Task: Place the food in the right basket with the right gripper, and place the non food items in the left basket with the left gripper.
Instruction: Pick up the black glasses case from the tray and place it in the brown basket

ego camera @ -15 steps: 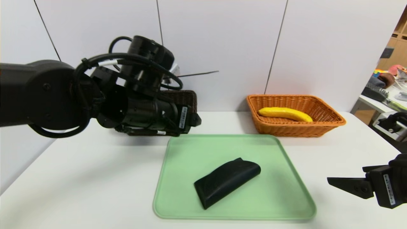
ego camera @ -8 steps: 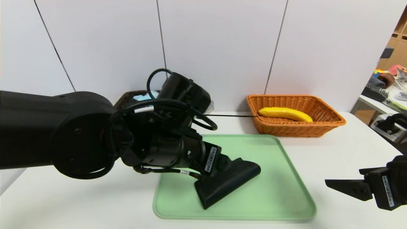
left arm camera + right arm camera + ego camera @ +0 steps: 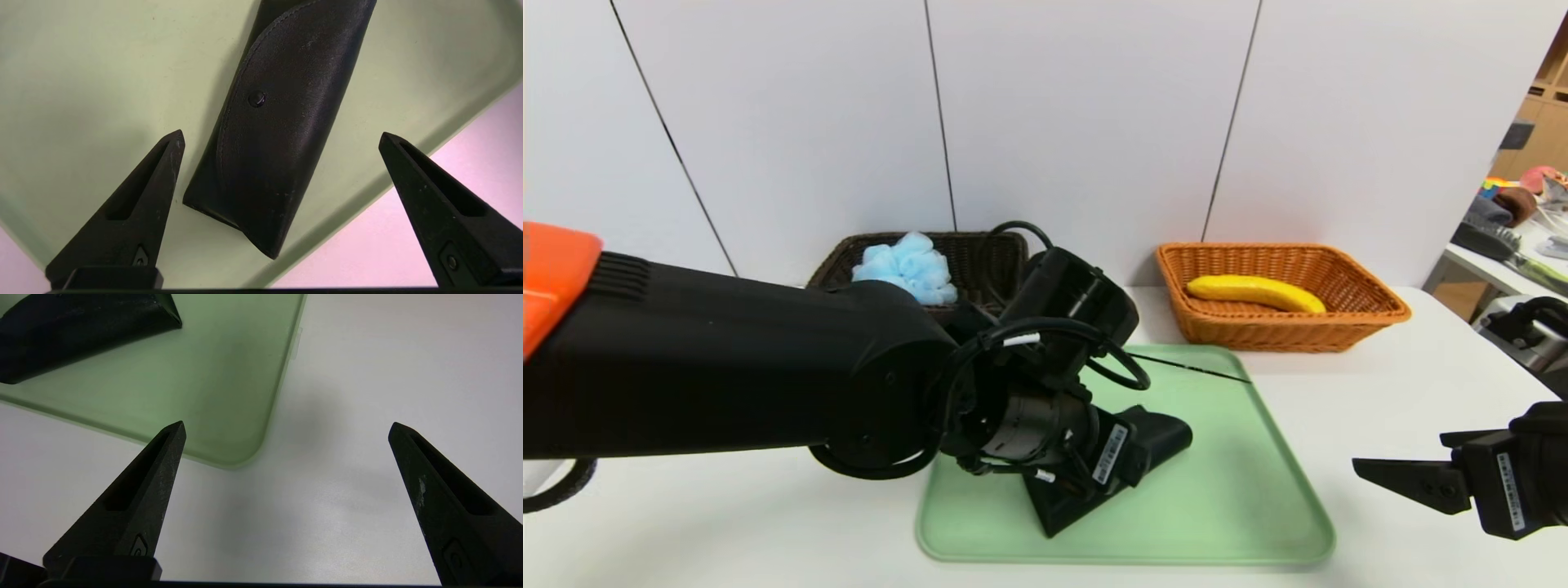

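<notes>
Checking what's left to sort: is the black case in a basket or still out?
Out. The black case lies flat on the green tray, under the open left gripper.

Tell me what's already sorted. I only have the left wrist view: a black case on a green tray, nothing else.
Observer: The banana lies in the orange basket, back right of the table.
Operator: And the bath puff?
Observer: The blue bath puff sits in the dark brown basket, back left.
Operator: My left gripper is above the black case, jaws open. Where's the right one?
Observer: The right gripper hangs over bare table, off the right front corner of the green tray, jaws open and holding nothing.
</notes>
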Tool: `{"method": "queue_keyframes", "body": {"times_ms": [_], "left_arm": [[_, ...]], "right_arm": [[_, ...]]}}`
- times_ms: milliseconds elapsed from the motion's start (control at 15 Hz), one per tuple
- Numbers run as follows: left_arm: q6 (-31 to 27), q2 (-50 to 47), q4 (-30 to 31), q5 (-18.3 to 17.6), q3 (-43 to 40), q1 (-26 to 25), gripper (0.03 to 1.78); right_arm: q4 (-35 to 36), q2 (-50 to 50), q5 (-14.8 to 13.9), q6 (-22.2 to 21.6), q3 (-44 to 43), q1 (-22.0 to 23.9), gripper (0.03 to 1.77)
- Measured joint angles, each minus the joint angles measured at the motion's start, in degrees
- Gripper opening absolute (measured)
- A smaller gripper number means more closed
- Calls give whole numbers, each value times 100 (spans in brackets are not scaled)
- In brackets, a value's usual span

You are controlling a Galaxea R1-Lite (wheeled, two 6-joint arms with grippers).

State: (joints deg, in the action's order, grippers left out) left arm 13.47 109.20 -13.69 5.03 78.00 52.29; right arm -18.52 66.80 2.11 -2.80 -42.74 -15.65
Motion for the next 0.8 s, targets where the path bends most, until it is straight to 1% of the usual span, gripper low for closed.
{"method": "queue_keyframes", "body": {"times_ms": [333,400,667,800], "left_arm": [[-1000,236,-13,-7,199,-4,169],[-1130,254,-22,-5,216,-4,169],[-1265,330,-50,-44,296,-11,169],[-1229,416,-48,-61,354,-6,169]], "right_arm": [[9,-44,4,13,16,2,171],[16,-60,4,13,13,2,171],[11,-74,4,9,7,2,171],[6,-71,4,11,22,2,171]]}}
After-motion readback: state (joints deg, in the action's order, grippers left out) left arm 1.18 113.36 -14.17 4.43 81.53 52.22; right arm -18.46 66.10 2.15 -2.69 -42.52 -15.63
